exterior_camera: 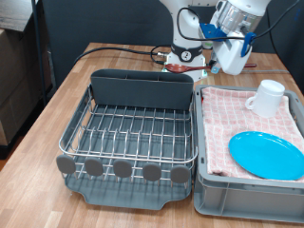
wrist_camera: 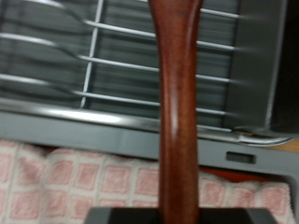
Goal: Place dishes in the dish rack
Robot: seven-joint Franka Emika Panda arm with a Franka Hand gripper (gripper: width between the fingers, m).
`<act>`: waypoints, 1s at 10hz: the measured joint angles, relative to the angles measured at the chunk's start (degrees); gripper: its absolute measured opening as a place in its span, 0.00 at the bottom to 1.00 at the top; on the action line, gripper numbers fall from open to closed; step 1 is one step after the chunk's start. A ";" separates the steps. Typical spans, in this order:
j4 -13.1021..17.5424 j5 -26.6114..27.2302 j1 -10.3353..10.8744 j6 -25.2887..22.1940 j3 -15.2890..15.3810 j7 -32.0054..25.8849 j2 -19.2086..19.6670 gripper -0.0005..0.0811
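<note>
The wooden spoon crosses the wrist view; its handle lies level between the fingers, so the gripper is clenched on it, above the far edge of the crate, beside the dish rack. The rack looks empty; the plate and mug lie in the crate. Turn the spoon vertical, you should aim for the dark caddy at the rack's back.

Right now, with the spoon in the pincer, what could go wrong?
1. The wooden spoon crosses the wrist view, hiding a strip of the dish rack below, so aiming could drift.
2. The pincer hangs near the crate edge; a low pass might catch the pink cloth or the mug.
</note>
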 joint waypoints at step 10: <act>-14.30 10.41 0.72 2.96 -15.47 -12.14 -14.17 0.12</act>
